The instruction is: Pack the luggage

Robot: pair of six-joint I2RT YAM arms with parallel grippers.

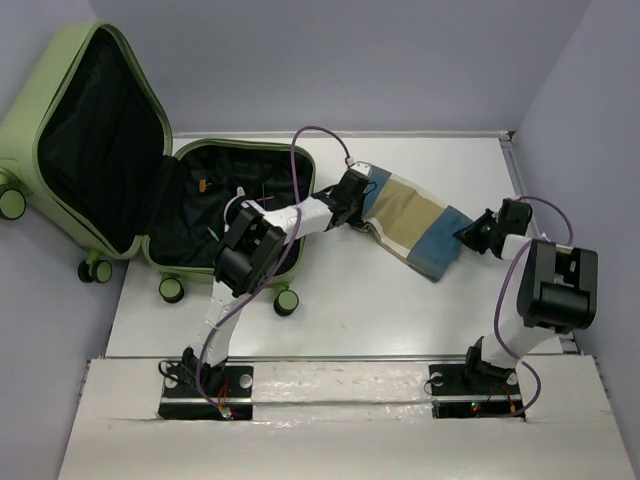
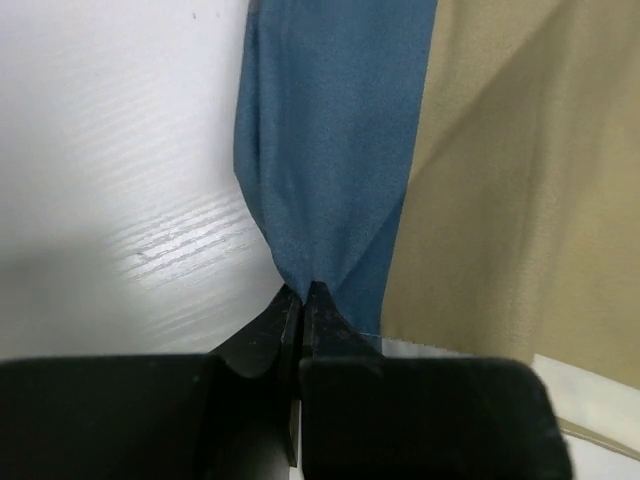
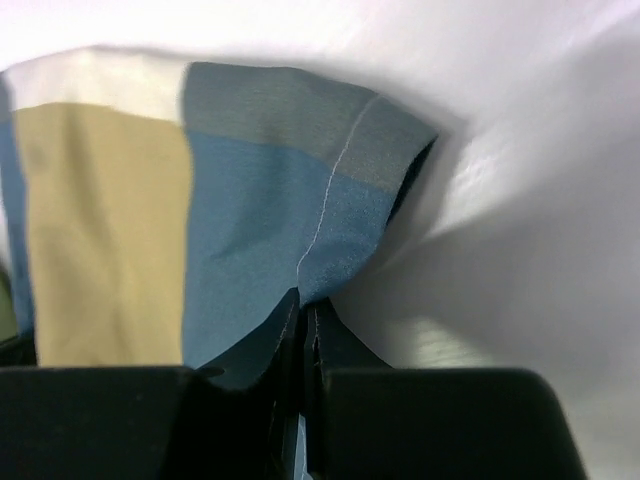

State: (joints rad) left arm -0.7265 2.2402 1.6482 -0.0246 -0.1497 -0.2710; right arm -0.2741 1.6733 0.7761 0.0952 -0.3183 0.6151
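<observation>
A: Where is the case?

B: Case [image 1: 25,130] is at the far-left corner of the table [image 1: 350,310], open. The lid leans back over the left edge towards the wall. The base lies flat with its black lining up and its wheels [image 1: 171,289] towards the near edge.

A: Anything around it or in the way?

B: The left arm's elbow lies over the base's near-right corner. A purple cable [image 1: 320,130] arcs above the base's right rim. The cloth [image 1: 415,225], folded, blue and tan, runs from mid-table towards the right edge. Its left end is near the base's right rim.

A: Grippers?

B: Left gripper [image 1: 358,195] is pinched tight on the cloth's left end. Right gripper [image 1: 470,235] is pinched tight on its right end.

A: What do the wrist views add?

B: Left wrist: the left gripper [image 2: 303,292] has its tips together with a blue fold of cloth [image 2: 330,130] puckered into them. A tan panel lies to the right and bare table to the left. Right wrist: the right gripper [image 3: 303,300] has its tips together on a blue corner of cloth [image 3: 250,220] with a white stitch line [image 3: 330,190]. A shadow falls on the table beside it. I cannot tell whether the cloth is off the surface. Only the overhead shows the whole case and both holds at once.
</observation>
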